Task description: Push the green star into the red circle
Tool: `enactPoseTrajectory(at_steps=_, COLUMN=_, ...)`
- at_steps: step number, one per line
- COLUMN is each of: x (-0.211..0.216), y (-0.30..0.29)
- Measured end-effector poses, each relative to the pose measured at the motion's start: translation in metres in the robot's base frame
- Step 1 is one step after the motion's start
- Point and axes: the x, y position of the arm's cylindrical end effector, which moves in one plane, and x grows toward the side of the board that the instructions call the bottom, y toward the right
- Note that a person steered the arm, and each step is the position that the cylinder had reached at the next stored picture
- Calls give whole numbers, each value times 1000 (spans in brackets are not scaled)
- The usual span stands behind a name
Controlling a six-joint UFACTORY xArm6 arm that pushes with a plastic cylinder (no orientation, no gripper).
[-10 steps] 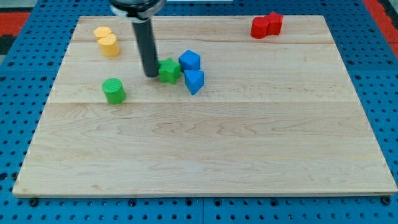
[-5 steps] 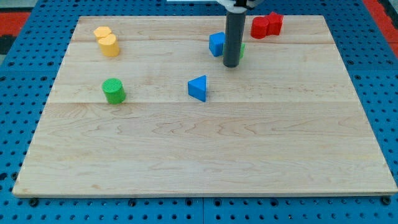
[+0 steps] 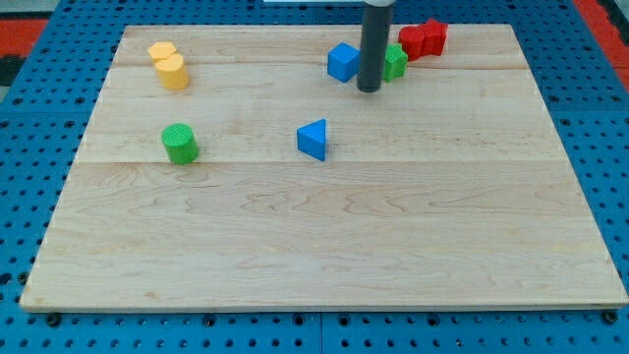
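My tip [image 3: 368, 89]: a bare rod, no jaws to open or shut, holding nothing.

Green star [image 3: 394, 62]: just right and above, touching or nearly touching the red circle [image 3: 413, 41]; push judged almost complete, a final nudge left.

Count:
- Red: two, circle and one other [image 3: 433, 34].
- Blue: two, cube [image 3: 343, 62] left, triangle [image 3: 313, 139] below-left.
- Green: two, with cylinder [image 3: 180, 144] far left.
- Yellow: two [image 3: 169, 64].

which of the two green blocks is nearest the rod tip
The green star, just right of my tip near the red blocks. The green cylinder stands far off toward the view's left.
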Motion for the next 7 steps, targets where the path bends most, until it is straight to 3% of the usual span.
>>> enactPoseTrajectory(at_steps=1, x=-33, y=0)
enactPoseTrajectory(at_steps=3, x=-35, y=34)
enactPoseTrajectory(at_steps=5, x=83, y=20)
enactPoseTrajectory(at_steps=7, x=167, y=-52)
